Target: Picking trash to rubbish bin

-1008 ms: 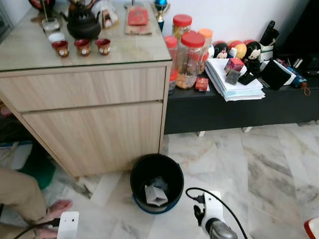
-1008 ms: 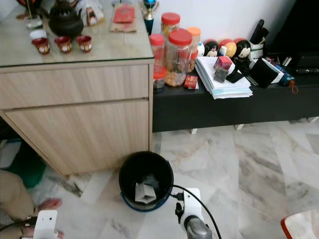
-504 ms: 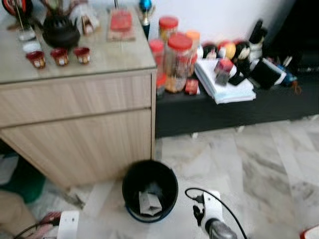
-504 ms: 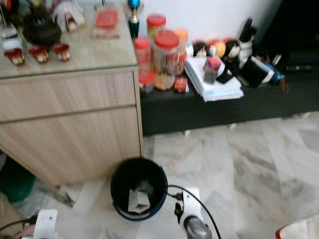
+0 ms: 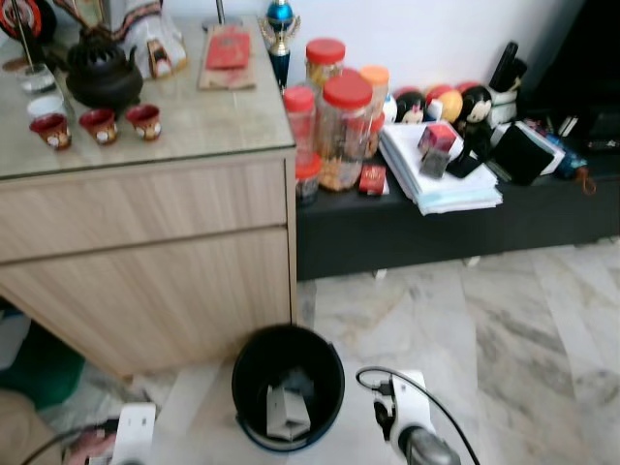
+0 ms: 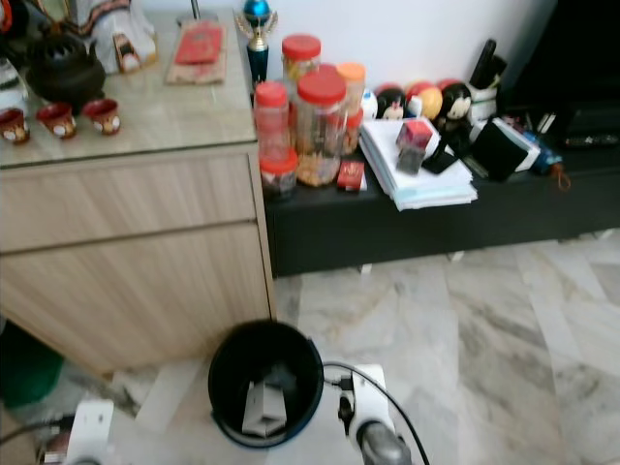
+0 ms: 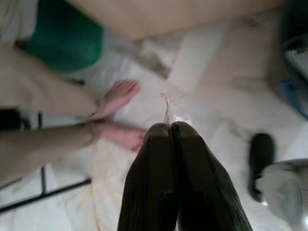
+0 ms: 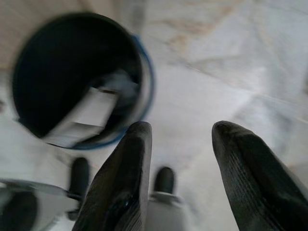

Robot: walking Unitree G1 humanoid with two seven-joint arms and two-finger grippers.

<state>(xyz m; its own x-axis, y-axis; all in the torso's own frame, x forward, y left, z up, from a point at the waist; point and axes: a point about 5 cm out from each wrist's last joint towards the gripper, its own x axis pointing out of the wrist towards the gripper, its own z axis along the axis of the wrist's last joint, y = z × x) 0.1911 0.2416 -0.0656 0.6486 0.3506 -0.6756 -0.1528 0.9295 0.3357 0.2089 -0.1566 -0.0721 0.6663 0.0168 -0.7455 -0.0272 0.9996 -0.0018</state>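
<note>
Down by the cabinet: one black bin on the marble floor, just beside the cabinet's corner, likely parked there for reach from either arm. Already inside, one pale folded carton leaning against the wall, with some darker bits under it, too blurred to name.

Left gripper low over the floor, well apart from the bin, fingers pressed flat together on one thin pale scrap poking out past the tips. Pinched that tight probably because of so little to hold. Near it, two bare feet of a person, so worth a wide swing on the way to the bin.

Right gripper hanging just beside the bin, fingers spread apart, holding nothing, seemingly free for the next piece.

By judgement, midway through: at least two pieces binned, one piece in the left fingers and not yet dropped.

Up on the cabinet top, none of it trash by the look of it: one dark teapot, three red cups in a row. On the low black shelf, several red-lidded jars and one stack of papers
</note>
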